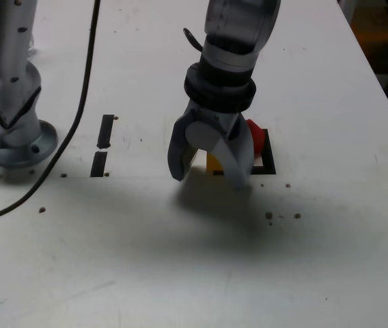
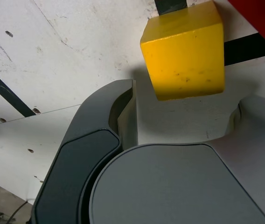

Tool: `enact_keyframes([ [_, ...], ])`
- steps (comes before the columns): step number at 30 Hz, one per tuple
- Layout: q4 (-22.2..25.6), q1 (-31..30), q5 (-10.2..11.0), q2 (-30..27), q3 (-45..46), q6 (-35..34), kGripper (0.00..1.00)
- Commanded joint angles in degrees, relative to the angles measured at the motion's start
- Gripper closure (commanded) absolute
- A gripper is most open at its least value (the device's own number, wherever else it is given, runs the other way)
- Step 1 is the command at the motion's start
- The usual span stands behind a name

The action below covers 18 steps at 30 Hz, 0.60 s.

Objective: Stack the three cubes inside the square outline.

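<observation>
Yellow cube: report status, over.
Gripper open, empty, low over the table. Yellow cube ahead of the fingers, ungrasped, at the square outline's edge beside the red cube. Green cube not in view. Nothing blocking.

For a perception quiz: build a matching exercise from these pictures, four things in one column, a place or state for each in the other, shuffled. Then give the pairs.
Things:
1. yellow cube
2. red cube
3. gripper
4. two short black tape strips

Descriptions:
A. jaws apart, holding nothing
B. just ahead of the open jaws
C. mostly hidden behind the arm
D. near the arm's base

Pairs: 1-B, 2-C, 3-A, 4-D
</observation>
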Motion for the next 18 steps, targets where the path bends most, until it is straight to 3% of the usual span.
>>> enact_keyframes([
  [1, 0.1, -0.1, -0.1, 0.2, 0.0, 0.2, 0.20],
  [18, 0.3, 0.7, 0.3, 0.6, 0.7, 2.3, 0.20],
])
